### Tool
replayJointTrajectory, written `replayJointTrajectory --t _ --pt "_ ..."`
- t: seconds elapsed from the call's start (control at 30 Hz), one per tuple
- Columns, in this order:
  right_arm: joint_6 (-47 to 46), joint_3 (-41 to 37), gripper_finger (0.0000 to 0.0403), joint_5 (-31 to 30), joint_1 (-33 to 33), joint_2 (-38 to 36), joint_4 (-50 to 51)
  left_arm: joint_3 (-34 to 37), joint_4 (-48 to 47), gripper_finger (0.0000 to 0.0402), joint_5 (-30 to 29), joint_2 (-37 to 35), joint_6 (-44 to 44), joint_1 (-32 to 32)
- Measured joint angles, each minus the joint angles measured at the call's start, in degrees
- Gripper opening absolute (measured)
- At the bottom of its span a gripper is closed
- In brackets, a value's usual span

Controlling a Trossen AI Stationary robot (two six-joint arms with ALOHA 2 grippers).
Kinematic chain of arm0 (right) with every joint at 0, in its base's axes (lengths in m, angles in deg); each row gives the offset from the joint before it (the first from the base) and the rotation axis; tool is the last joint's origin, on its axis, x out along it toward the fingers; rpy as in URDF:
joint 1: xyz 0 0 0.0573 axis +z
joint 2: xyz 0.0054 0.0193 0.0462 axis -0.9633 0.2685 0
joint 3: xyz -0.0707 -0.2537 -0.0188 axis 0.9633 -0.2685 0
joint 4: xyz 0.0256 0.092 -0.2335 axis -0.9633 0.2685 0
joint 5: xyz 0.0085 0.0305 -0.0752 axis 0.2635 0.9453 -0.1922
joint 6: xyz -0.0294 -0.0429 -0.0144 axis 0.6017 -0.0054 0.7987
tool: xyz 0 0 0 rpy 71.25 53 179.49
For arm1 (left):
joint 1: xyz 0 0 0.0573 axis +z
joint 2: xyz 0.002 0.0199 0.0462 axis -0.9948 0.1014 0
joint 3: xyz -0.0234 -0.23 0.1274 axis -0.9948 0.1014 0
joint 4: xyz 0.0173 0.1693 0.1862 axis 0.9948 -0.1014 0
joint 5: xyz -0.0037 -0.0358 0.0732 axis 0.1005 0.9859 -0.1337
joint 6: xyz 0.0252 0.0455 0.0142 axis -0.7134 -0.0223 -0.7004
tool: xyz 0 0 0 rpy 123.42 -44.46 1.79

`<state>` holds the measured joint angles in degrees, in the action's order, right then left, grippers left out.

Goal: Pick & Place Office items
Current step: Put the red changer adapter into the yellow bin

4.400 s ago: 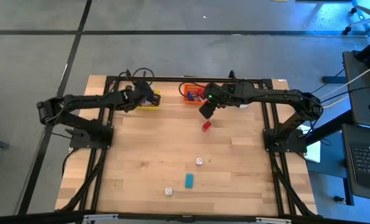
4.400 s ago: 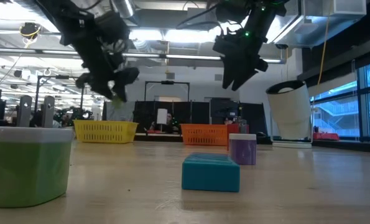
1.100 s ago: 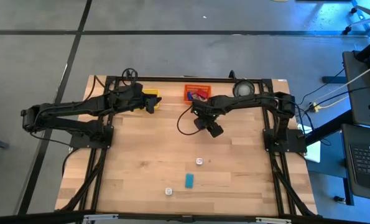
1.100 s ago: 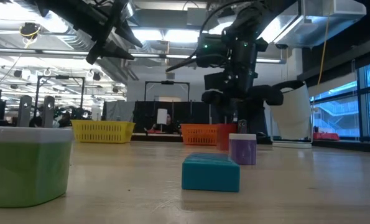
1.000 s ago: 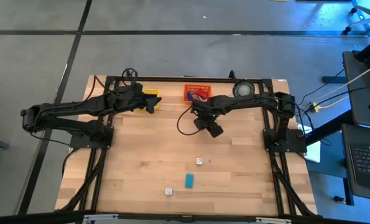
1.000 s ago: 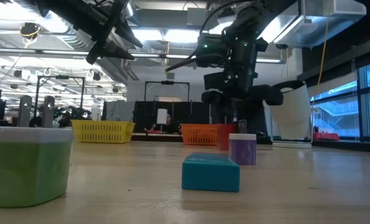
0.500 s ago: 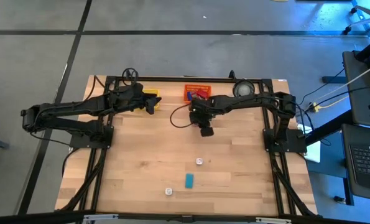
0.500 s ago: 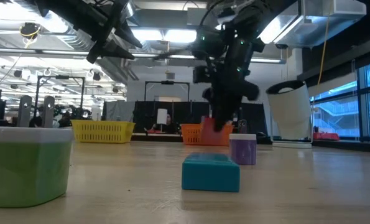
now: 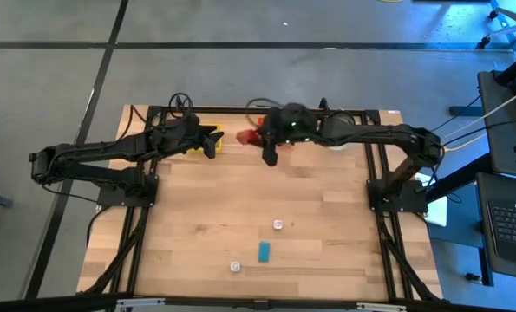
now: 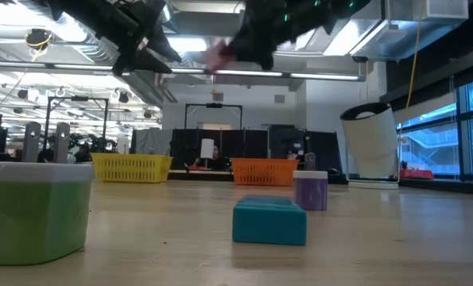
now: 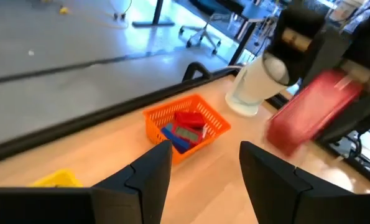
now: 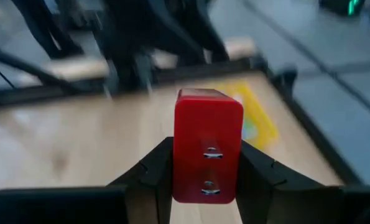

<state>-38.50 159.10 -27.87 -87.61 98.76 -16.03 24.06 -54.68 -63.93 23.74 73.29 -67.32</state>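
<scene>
My right gripper [image 9: 252, 137] is high above the far middle of the table, shut on a red block [image 12: 208, 146], which shows blurred in the left wrist view [image 11: 312, 112]. My left gripper [image 11: 206, 171] hovers open over the yellow tray [image 10: 135, 167] at the far left, with nothing between its fingers. The orange tray [image 11: 185, 124] holds red and blue items. A teal block [image 9: 264, 251] lies flat on the near table. A lilac cube [image 10: 310, 191] stands behind the teal block [image 10: 269, 220]. My right gripper pinches the red block by its two long sides [image 12: 183, 168] between the two fingers. The fingers come about level from the table's right and lie along the block. The block's far end sticks out past the fingertips. It is lifted clear of the table.
A white round container [image 10: 371, 151] stands at the far right next to the orange tray [image 10: 261, 171]. A green and white block [image 10: 33, 210] sits close to the low camera at the near left. Black frame rails [image 9: 136, 234] run along the table's sides.
My right gripper has risen from the table's middle with the red block, rolled its wrist and tipped up, and swung toward the far edge and the left. The block, which stood on the table, is now lifted clear.
</scene>
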Motion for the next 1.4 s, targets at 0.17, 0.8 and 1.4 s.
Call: replayJointTrajectory --t 0.17,0.8,1.4 --pt "-1.0 0.0 0.0124 1.3 0.1 -4.3 -6.9 0.0 6.7 0.0185 0.0 0.0 -6.6 -0.1" --pt "-4.5 0.0 0.0131 0.4 0.0 -7.0 -10.6 0.0 42.3 0.0275 13.9 2.4 -32.3 -4.4" --pt "0.0 0.0 0.0129 6.7 0.3 -7.0 -12.1 0.0 59.1 0.0280 14.4 16.8 -24.7 -1.9"
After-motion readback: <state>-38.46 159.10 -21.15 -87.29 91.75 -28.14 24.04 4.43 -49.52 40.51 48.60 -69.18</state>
